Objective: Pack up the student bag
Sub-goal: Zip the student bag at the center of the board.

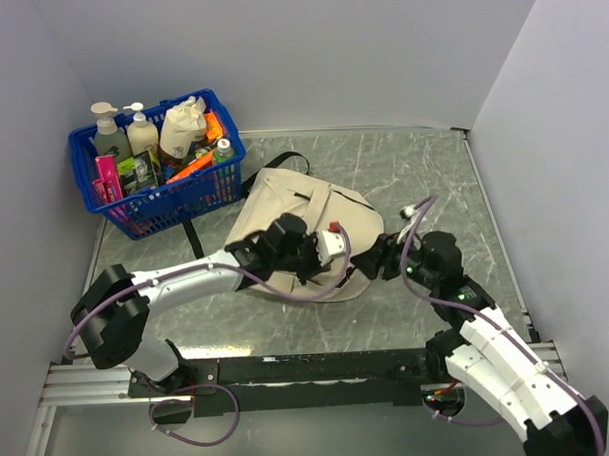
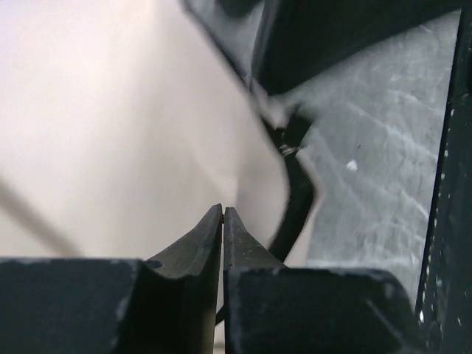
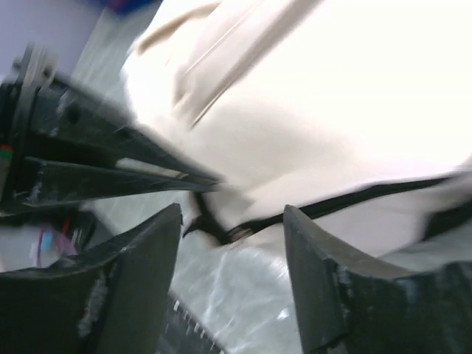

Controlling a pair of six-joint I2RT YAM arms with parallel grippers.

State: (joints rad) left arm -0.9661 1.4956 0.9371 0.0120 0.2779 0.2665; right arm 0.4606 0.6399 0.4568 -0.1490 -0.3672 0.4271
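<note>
The cream-beige student bag [image 1: 273, 199] lies flat in the middle of the table, its black straps trailing toward the basket. My left gripper [image 1: 327, 267] reaches across it to its near right edge. In the left wrist view this gripper [image 2: 223, 209] is shut, with nothing showing between the tips, right against the beige fabric [image 2: 110, 110] beside the black zipper trim [image 2: 299, 199]. My right gripper [image 1: 378, 260] stands at the same edge. It [image 3: 232, 214] is open, with the bag [image 3: 332, 96] just beyond it and a black zipper pull [image 3: 214, 225] in front of the gap.
A blue plastic basket [image 1: 198, 192] at the back left holds several bottles, a small cloth pouch and other items. Grey walls close in the marbled table [image 1: 423, 174] on three sides. A black rail [image 1: 309, 368] runs along the near edge.
</note>
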